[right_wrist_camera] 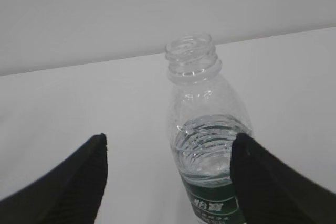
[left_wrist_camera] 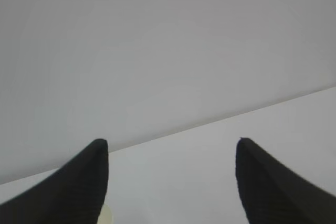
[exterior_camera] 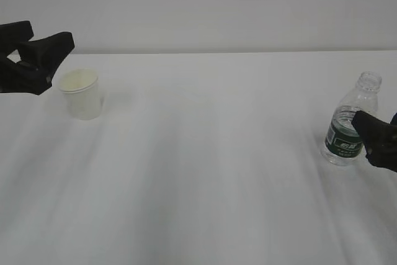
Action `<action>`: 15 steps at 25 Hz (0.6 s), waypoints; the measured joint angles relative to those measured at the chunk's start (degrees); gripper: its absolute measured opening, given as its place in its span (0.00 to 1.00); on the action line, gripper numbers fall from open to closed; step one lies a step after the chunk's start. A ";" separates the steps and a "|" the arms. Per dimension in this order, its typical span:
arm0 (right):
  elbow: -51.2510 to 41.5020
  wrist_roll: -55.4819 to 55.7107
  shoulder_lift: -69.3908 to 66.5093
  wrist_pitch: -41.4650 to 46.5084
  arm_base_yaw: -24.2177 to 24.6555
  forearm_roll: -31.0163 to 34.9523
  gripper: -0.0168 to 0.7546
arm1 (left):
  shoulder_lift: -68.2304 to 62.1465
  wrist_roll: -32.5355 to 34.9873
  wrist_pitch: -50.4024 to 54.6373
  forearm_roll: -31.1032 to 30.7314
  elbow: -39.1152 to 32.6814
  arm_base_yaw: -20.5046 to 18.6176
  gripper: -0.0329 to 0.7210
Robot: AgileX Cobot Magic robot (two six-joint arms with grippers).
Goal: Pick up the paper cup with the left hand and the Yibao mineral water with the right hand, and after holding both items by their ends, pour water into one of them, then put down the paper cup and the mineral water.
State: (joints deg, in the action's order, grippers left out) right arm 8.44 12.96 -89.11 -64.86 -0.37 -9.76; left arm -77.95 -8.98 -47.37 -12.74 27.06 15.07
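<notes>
Tapered white paper cup point(exterior_camera: 80, 93); ribbed clear plastic Yibao mineral water point(exterior_camera: 350, 125).

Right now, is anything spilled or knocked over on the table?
No, nothing is spilled. The paper cup stands upright, and so does the Yibao mineral water, part full with no cap on. The table around them looks dry. Both grippers, left and right, are open and hold nothing.

Paper cup point(left_wrist_camera: 106, 215) mostly cropped below left wrist view's bottom edge
</notes>
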 joint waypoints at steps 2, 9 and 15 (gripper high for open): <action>0.00 -0.86 0.00 0.00 0.00 0.21 0.74 | 0.00 0.00 0.00 0.00 0.00 0.00 0.77; 0.00 -4.44 -0.89 -0.26 0.00 0.76 0.74 | -0.09 0.00 0.00 -0.12 0.00 0.00 0.77; 0.00 -5.17 -6.35 -0.48 0.00 1.65 0.74 | -0.09 0.10 0.00 -0.21 0.00 0.00 0.77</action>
State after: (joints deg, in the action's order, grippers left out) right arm 8.44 7.79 -95.46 -65.34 -0.37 -8.12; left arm -78.04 -8.88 -47.37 -12.95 27.06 15.07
